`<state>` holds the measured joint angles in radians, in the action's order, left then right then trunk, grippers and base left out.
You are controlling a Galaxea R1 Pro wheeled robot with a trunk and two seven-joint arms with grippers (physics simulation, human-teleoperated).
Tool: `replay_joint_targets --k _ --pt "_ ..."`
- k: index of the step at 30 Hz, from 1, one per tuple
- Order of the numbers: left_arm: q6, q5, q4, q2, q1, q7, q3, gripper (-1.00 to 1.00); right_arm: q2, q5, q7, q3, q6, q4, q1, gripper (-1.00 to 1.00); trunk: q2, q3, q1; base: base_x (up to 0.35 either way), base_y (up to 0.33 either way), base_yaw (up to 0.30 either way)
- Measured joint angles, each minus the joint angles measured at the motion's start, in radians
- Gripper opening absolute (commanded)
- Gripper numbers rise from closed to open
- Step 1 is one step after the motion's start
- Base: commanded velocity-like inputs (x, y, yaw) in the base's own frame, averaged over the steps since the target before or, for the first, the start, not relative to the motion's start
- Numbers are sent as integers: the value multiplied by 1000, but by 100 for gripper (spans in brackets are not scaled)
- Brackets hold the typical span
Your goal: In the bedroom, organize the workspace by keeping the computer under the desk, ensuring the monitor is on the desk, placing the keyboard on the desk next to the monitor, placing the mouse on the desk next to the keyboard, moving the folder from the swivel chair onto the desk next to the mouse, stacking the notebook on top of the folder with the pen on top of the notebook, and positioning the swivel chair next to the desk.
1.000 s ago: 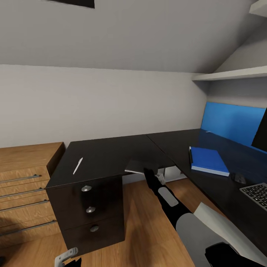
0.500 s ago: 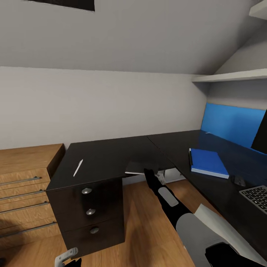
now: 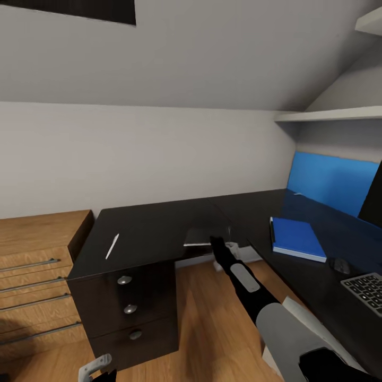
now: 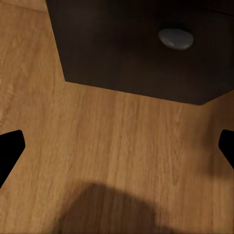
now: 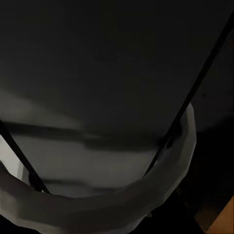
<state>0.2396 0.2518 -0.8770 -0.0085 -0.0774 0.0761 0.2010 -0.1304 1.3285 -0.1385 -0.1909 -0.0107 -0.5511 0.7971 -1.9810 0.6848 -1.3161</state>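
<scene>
My right gripper (image 3: 216, 244) is shut on the near edge of the dark notebook (image 3: 206, 235), holding it just above the corner where the black drawer unit (image 3: 127, 307) meets the desk (image 3: 254, 209). In the right wrist view the notebook's dark cover (image 5: 112, 63) sits very close. The pale pen (image 3: 112, 246) lies on the drawer unit's top, to the left. On the desk lie the blue folder (image 3: 297, 237), the mouse (image 3: 339, 265) and the keyboard (image 3: 369, 291), with the monitor (image 3: 373, 199) at the right edge. My left gripper (image 4: 118, 146) hangs open over the wood floor by the unit's base.
A light-wood dresser (image 3: 32, 265) stands left of the drawer unit. The desk's blue back panel (image 3: 334, 183) runs below a white wall shelf (image 3: 329, 114). A round silver knob (image 4: 175, 38) is near my left gripper. Wood floor lies between me and the furniture.
The head camera has tilted up a little. My right gripper and the notebook have risen slightly and shifted right, over the drawer unit's corner. The pen and folder have not moved.
</scene>
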Motion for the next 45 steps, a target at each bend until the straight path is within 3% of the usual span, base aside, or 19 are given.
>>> replay_joint_targets --k 10,19,23,24,25,27,35,37,45 --pt "0 0 0 0 0 -1 -1 100 35 0 -1 -1 -4 -52 0 -100 70 -31 38 0 0 0" --pt "0 -1 13 0 0 -1 -1 100 110 2 1 11 -2 -108 0 -100 77 -35 42 0 0 0" --pt "0 -1 17 0 0 -1 -1 100 129 5 2 50 -1 -115 0 -100 77 -35 42 0 0 0" --pt "0 -1 17 0 0 -1 -1 100 133 6 3 75 -1 -116 0 -100 77 -35 42 0 0 0" --pt "0 -1 18 0 0 -1 -1 100 137 4 6 145 -2 -118 0 -100 77 -35 42 0 0 -22" --pt "0 -1 18 0 0 -2 -2 100 140 3 8 180 -2 -119 0 -100 77 -35 42 0 0 -113" --pt "-6 0 73 3 0 -2 0 100 153 2 8 203 -2 -121 0 -100 77 -34 42 0 0 -221" --pt "-34 -1 116 8 0 -3 1 100 157 2 7 205 -1 -122 0 -100 77 -34 42 0 0 -251" --pt "-304 -1 345 57 0 -3 5 100 178 3 5 208 0 -139 0 -100 77 -34 42 0 0 -255"
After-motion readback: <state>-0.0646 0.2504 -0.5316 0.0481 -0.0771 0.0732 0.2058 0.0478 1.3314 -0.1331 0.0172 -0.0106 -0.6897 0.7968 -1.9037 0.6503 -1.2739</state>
